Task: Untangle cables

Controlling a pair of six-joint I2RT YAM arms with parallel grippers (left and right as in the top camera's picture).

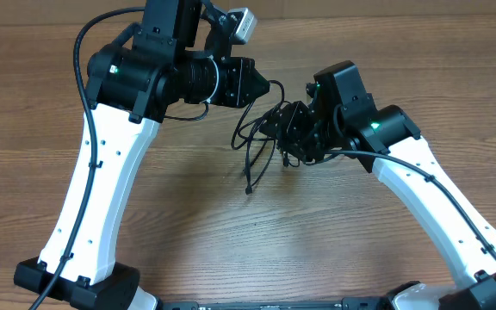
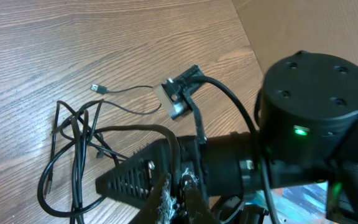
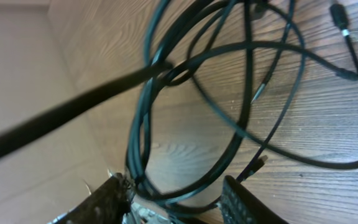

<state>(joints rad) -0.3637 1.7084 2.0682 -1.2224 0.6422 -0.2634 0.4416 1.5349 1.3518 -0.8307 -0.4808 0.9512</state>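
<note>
The cables [image 1: 250,164] hang in a thin black tangle above the wooden table between my two grippers, with loose strands trailing toward the front. My left gripper [image 1: 274,86] is shut at the tangle's upper edge, and one strand rises to its tip. In the left wrist view the left gripper [image 2: 178,202] shows closed, fluff-covered fingers, with the cables [image 2: 73,155] hanging to the left and a small plug [image 2: 96,88] beyond them. My right gripper [image 1: 289,131] is in the tangle. In the right wrist view the right gripper [image 3: 179,205] has its fingers apart, with looped cables [image 3: 247,74] between them.
The right arm's black wrist [image 2: 316,112] and its small camera [image 2: 179,96] fill the right of the left wrist view. A brown wall [image 2: 303,25] borders the table at the back. Both white arms [image 1: 102,189] reach in from the front edge.
</note>
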